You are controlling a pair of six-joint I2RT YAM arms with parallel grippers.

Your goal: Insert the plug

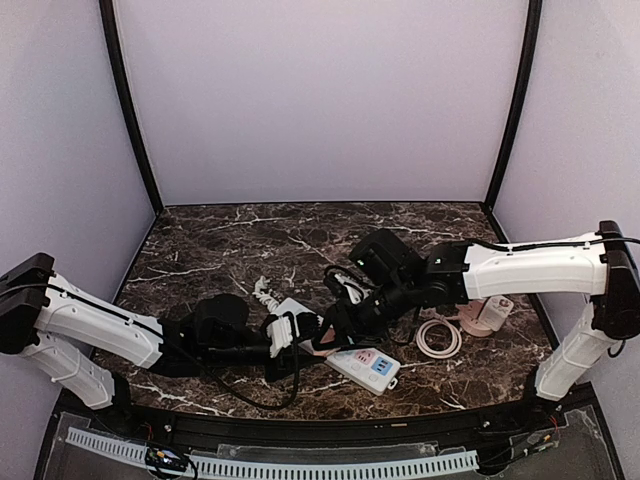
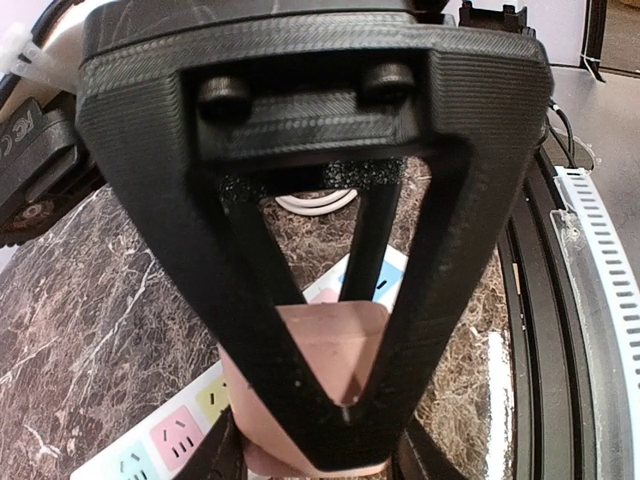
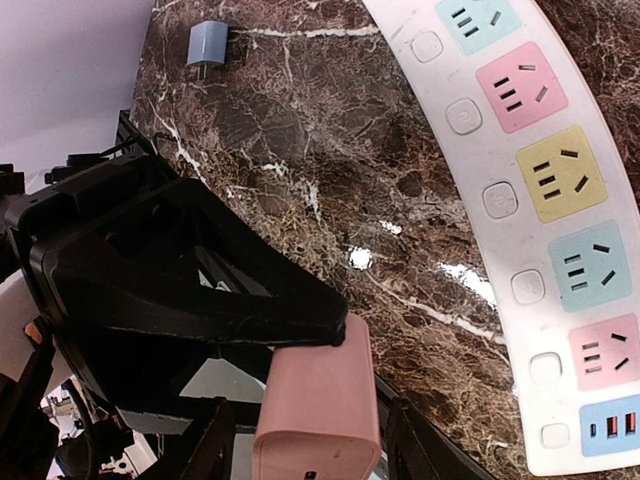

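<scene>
Your left gripper (image 2: 345, 405) clamps the pink plug (image 3: 318, 395) over the surface (image 1: 220, 250), near its front edge. Its long axis runs toward the right wrist camera, port end facing it, prongs hidden. Your right gripper (image 3: 310, 450) straddles the plug; whether it grips, you cannot tell. Just beyond lies the power strip (image 1: 365, 368).

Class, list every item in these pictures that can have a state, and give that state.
Pink square plug: held, not inserted.
White power strip with coloured sockets: lying flat, visible sockets empty.
Left gripper: shut on the pink plug.
Right gripper: fingers either side of the plug, grip unclear.
Small blue-grey plug: lying loose on the dark marble table.
White cable: coiled, lying flat.
</scene>
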